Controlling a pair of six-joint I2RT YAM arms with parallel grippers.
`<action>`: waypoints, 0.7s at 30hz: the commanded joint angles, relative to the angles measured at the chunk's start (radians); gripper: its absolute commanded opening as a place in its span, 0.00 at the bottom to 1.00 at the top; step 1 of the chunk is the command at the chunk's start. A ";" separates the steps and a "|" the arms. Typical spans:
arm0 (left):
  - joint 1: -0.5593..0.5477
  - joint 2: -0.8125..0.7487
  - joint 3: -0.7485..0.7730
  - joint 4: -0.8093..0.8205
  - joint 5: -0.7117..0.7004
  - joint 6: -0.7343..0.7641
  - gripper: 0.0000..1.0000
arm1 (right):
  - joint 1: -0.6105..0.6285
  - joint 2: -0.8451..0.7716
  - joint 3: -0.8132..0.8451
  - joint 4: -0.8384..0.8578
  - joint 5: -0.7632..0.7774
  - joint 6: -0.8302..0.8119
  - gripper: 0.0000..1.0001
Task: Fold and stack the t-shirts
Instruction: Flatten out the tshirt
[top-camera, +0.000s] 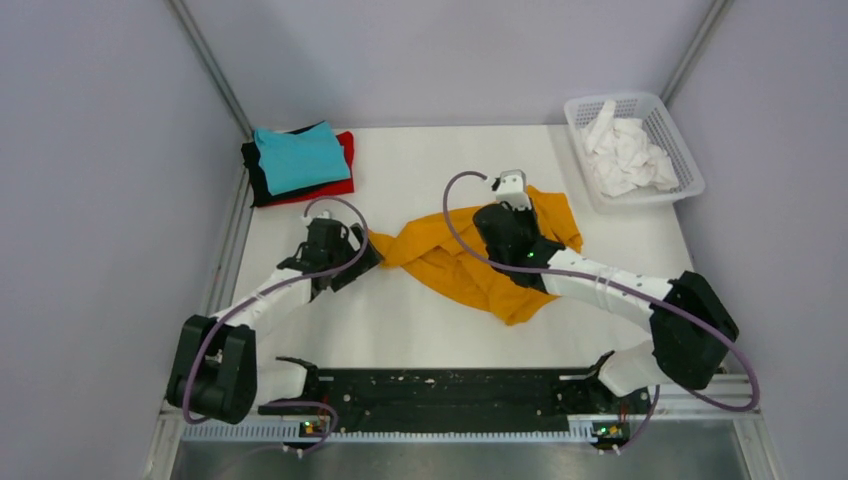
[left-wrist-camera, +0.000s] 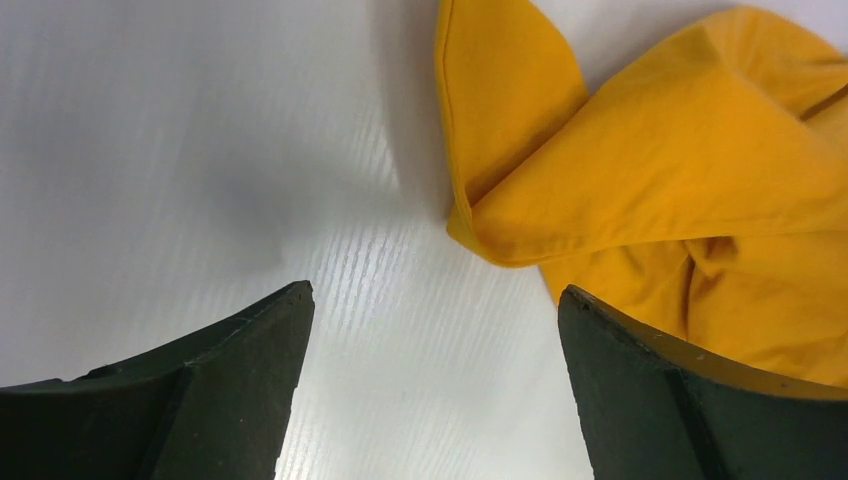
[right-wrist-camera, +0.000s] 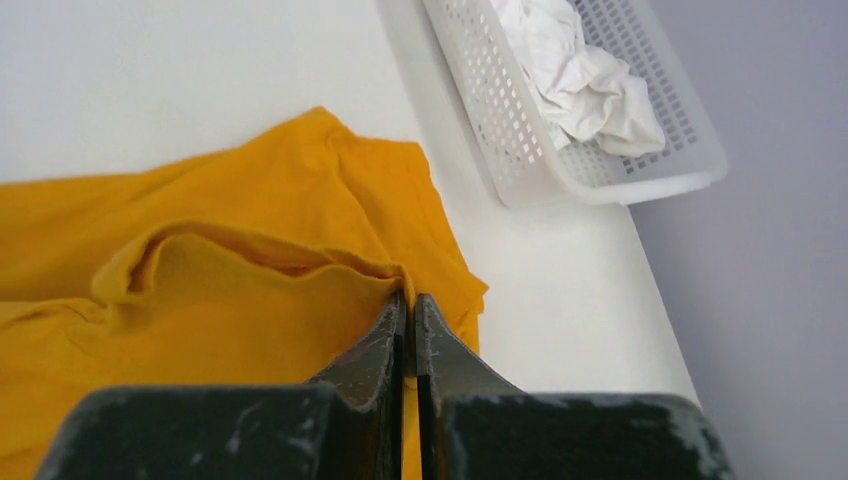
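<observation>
Nearest the lens in the right wrist view is the right gripper (right-wrist-camera: 410, 305). Its two dark, scuffed fingers (right-wrist-camera: 365, 365) are pressed together, with a sliver of orange cloth showing in the seam between them. We record it as clamped on a raised fold of the mustard-orange t-shirt (right-wrist-camera: 250, 290).

Shirt: plain soft knit with a matte surface and hemmed edges. It lies crumpled mid-table (top-camera: 470, 270), spread on a slant from the left gripper's side towards the far right, with deep ridges and one rounded lobe by the right fingers.

Left gripper (left-wrist-camera: 435, 292): the jaws stand wide apart with nothing held. Its dark fingers (left-wrist-camera: 230, 370) are wedge-shaped, with pale wear along the edges. A doubled-over corner of the shirt lies just ahead of the gap, towards the right-hand finger. That finger overlaps the cloth in view, but we cannot tell whether it touches.

The table (top-camera: 400, 320) is white and smooth, with a fine ribbed grain visible in the left wrist view.

At the far left corner there is a stack of folded shirts. The teal t-shirt (top-camera: 300, 158) is on top, the black t-shirt (top-camera: 258, 182) shows at the left edge beneath it, and the red t-shirt (top-camera: 343, 170) shows at the right and near edges. The stack lies well apart from the mustard shirt.

At the far right corner stands a white plastic lattice basket (top-camera: 690, 185), rectangular with flared walls. It holds crumpled white cloth (top-camera: 625, 155). The basket stands near the shirt's far end and apart from it.
</observation>
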 joint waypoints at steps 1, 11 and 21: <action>-0.036 0.051 0.001 0.044 -0.009 -0.010 0.95 | -0.032 -0.111 0.002 0.187 -0.078 -0.103 0.00; -0.064 0.063 -0.027 0.045 -0.054 -0.033 0.89 | -0.125 -0.194 -0.011 0.174 -0.060 -0.148 0.00; -0.060 0.195 0.137 0.017 -0.154 -0.080 0.82 | -0.125 -0.270 -0.056 0.138 -0.133 -0.118 0.00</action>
